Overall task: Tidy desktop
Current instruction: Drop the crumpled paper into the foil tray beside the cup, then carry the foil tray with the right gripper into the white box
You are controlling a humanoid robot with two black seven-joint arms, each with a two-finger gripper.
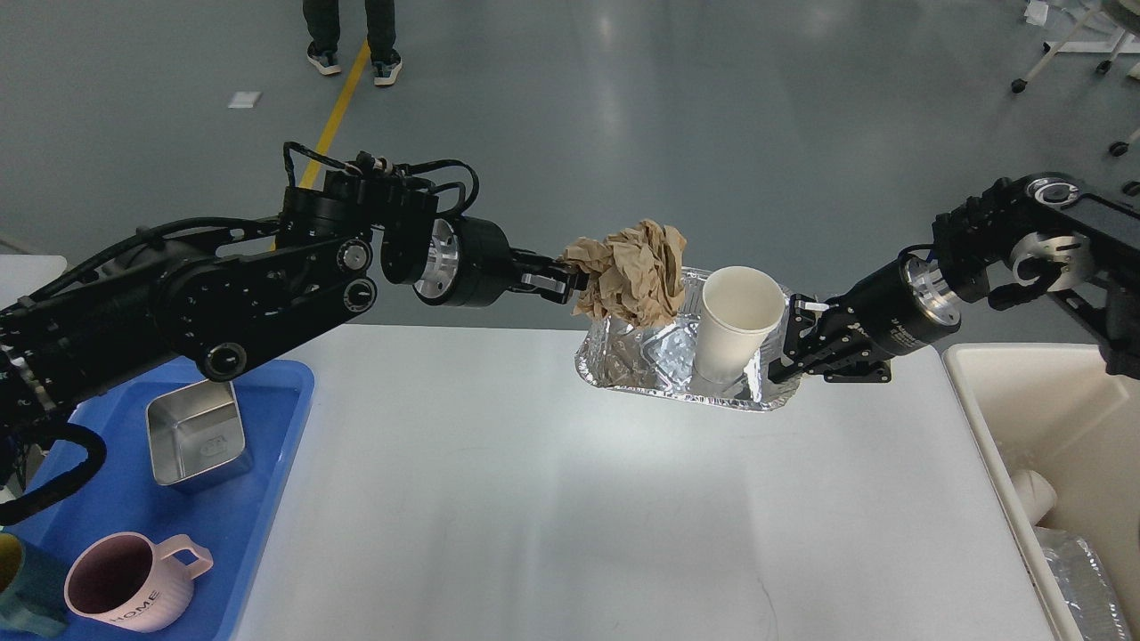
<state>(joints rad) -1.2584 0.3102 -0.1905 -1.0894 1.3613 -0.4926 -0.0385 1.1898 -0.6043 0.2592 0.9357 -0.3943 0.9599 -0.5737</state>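
Holding a crumpled brown paper wad (632,271), the left claw (570,283) is closed on it at frame centre; the right claw (788,343) pinches the foil tray (623,369) rim, which probably bends easily, paper cup (737,325) inside, above the counter (552,499).

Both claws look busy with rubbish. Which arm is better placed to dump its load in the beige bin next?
Probably the right. The right claw grips the foil tray holding the paper cup, close to the beige bin at the desktop's right edge. The left claw, holding crumpled brown paper, is farther away.
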